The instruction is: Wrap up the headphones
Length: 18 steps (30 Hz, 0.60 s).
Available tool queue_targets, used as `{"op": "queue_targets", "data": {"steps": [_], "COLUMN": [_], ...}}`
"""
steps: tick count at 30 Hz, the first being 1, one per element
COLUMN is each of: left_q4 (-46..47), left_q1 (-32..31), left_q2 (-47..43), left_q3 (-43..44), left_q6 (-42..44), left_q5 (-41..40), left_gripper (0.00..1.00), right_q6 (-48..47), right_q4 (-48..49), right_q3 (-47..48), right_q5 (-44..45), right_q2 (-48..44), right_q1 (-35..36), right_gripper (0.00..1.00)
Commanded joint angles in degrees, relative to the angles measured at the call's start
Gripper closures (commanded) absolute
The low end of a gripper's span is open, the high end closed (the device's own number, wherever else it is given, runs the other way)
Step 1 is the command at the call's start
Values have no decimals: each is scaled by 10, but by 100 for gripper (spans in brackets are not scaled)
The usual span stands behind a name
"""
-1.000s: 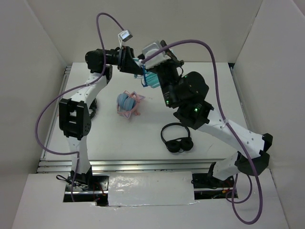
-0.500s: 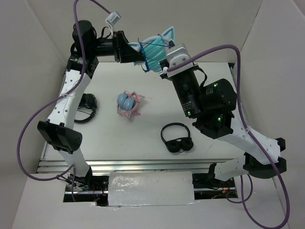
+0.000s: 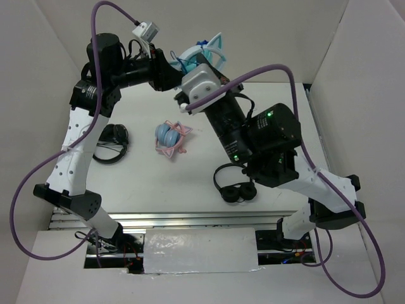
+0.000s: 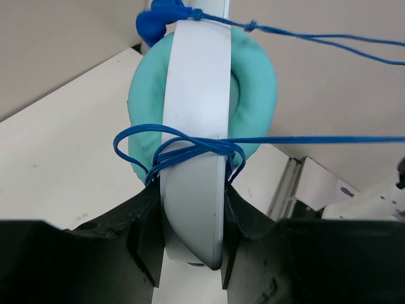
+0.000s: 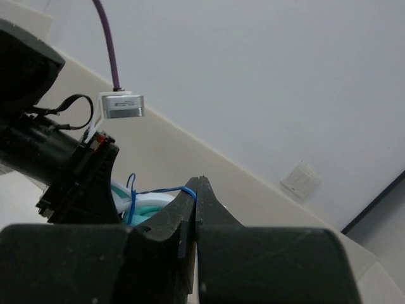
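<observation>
Above the far edge of the surface (image 3: 139,183), the left hand (image 4: 192,221) grips the headphones (image 4: 253,82) by the band (image 4: 196,82), held aloft. The right hand (image 5: 195,190), closed on the cable (image 4: 190,147), has swung from their right to their near side. We judge that another turn is being laid.

We seem to be in a robotics lab: bare white panels (image 3: 38,63) box in a white table (image 3: 190,183), and purple cables (image 3: 278,66) loop overhead.

No text, label, brand, number or sign can be read in any view
</observation>
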Motion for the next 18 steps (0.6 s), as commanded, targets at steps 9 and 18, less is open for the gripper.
{"op": "queue_targets", "data": {"steps": [9,18], "left_q4": [-97,-116], "left_q1": [28,53], "left_q2": [88,130], "left_q3": [3,28], "left_q6": [36,56], "left_q5": [-313,-332], "left_gripper": [100,100], "right_q6": [-189,-171], "right_q4": [224,133], "right_q3": [-31,-1], "right_q5": [-16,76], "right_q2": [-42,-27], "right_q1": [43,-9], "right_gripper": [100,100]}}
